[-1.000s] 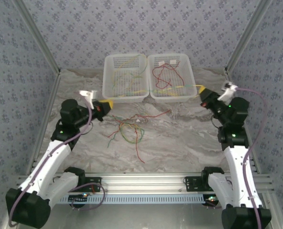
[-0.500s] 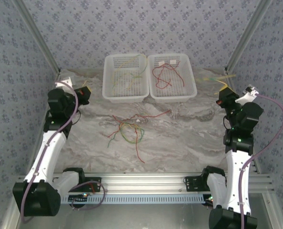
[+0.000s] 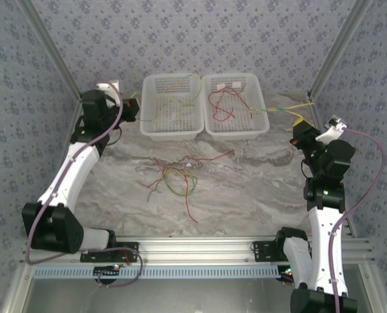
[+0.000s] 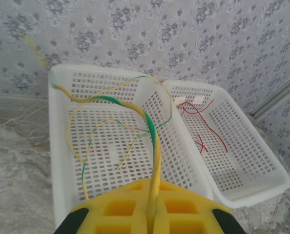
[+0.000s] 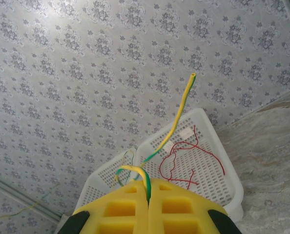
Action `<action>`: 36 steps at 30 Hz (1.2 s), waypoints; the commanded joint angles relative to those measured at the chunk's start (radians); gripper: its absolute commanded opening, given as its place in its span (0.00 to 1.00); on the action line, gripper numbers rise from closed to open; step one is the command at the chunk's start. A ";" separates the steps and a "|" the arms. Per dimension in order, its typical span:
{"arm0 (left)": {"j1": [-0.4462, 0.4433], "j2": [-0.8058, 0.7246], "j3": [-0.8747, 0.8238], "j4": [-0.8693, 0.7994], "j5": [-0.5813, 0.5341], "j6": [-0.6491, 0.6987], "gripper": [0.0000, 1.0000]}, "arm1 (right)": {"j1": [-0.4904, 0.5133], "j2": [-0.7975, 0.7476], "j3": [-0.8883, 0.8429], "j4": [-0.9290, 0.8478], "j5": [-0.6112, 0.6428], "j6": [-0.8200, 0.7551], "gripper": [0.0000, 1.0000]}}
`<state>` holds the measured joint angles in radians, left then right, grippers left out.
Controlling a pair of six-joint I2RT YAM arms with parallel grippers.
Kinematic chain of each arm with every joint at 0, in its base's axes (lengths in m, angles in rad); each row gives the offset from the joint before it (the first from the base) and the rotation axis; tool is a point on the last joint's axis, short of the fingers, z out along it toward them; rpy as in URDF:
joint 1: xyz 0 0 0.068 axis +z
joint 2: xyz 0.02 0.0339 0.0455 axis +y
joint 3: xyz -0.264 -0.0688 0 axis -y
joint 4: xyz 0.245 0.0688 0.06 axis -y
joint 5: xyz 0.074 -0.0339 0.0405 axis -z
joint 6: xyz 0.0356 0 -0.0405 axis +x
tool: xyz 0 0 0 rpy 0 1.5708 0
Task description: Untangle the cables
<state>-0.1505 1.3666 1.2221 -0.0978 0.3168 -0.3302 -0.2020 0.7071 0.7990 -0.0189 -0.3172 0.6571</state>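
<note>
On the marble table (image 3: 258, 189), two white baskets (image 3: 169, 135) sit at the far edge, with loose cables (image 3: 174, 175) tangled mid-table. Near opposite side edges, the left pincer (image 4: 152, 214) and right pincer (image 5: 148, 204) each clench a yellow-green cable (image 4: 155, 141).

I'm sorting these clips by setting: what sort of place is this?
Probably a robot lab test cell, not a home: patterned backdrop walls, an aluminium frame rail at the near edge, and two white baskets behind a tangle of cables.
</note>
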 commanded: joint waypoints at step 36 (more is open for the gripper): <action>-0.115 1.287 1.393 -0.802 -0.150 -0.098 0.00 | 0.074 -0.022 -0.019 -0.031 0.058 -0.074 0.00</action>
<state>-0.2829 2.6286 2.5656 -0.8433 0.1474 -0.4000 -0.1364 0.6933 0.7830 -0.0570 -0.2752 0.6037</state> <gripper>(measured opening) 0.074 0.058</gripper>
